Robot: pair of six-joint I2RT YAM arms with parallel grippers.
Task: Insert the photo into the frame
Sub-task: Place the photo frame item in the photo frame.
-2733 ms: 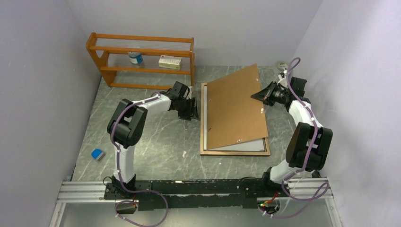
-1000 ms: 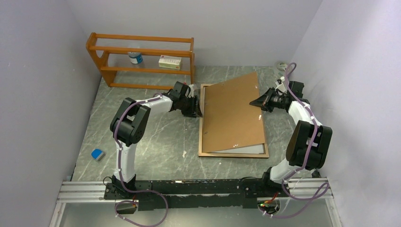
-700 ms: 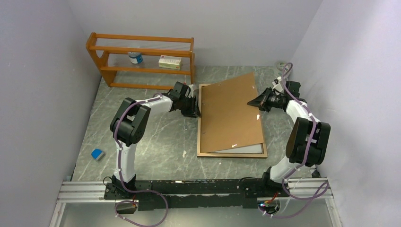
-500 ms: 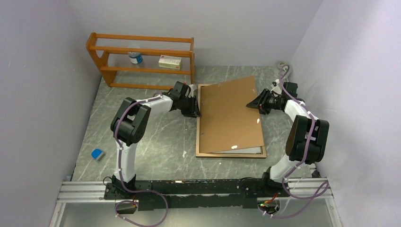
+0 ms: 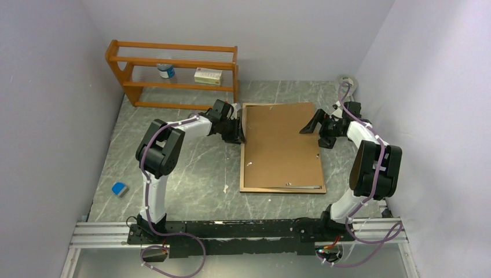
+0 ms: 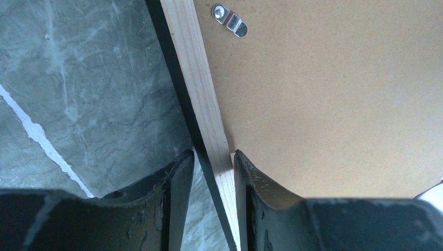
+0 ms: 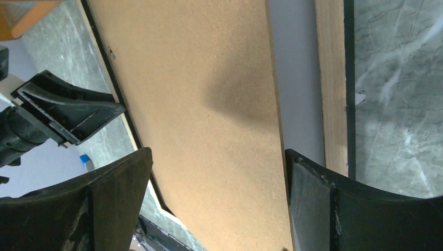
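Observation:
The frame (image 5: pixel 284 189) lies face down on the table, its light wood reverse (image 6: pixel 196 63) upward. A brown backing board (image 5: pixel 281 145) lies over it, its right side still raised. My left gripper (image 5: pixel 238 130) is shut on the frame's left rail, one finger either side (image 6: pixel 213 157). My right gripper (image 5: pixel 314 132) stands wide open over the board's right edge (image 7: pixel 217 154), holding nothing. A pale strip (image 7: pixel 295 63) shows between the board (image 7: pixel 198 78) and the right rail (image 7: pixel 330 78); I cannot tell whether it is the photo, which is otherwise hidden.
An orange-brown shelf rack (image 5: pixel 173 69) stands at the back left with a bottle (image 5: pixel 165 70) and a small box (image 5: pixel 208 76) on it. A blue object (image 5: pixel 120 189) lies near the front left. A metal clip (image 6: pixel 230 23) sits on the board. Walls stand close on both sides.
My right gripper has opened and let go of the backing board, which dropped lower but is not yet flat in the frame. The frame slid slightly left.

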